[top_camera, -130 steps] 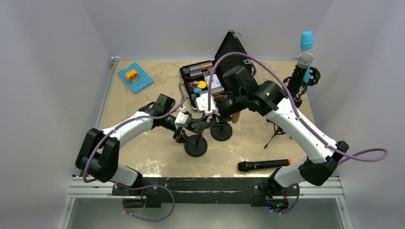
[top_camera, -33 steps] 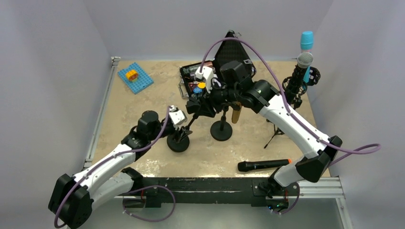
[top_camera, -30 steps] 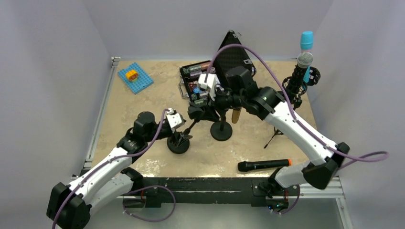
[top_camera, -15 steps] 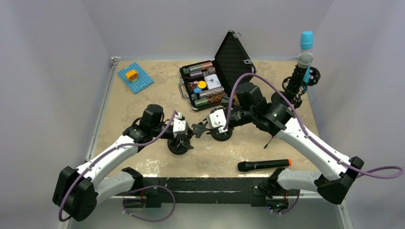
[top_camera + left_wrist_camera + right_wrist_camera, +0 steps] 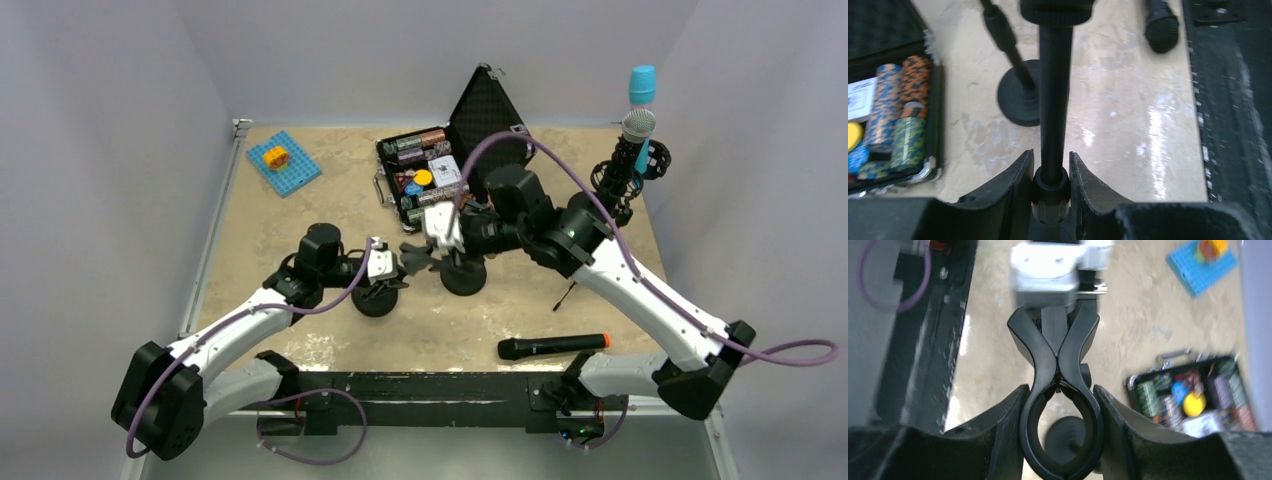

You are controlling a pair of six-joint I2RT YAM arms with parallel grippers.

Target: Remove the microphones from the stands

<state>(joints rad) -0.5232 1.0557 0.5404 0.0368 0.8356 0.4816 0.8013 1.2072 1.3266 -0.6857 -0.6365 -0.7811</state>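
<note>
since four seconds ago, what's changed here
The left hand, shut on the left stand's pole, dragged that stand leftward. The right hand swung up, then came back down, and is now shut on the clip. The right stand, loose mic, case and blue plate stayed put.

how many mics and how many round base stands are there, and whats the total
microphones: 3 (black microphone lying flat, silver-headed microphone, blue-headed microphone)
round-base stands: 2 (left round-base stand, right round-base stand)
total: 5
</note>
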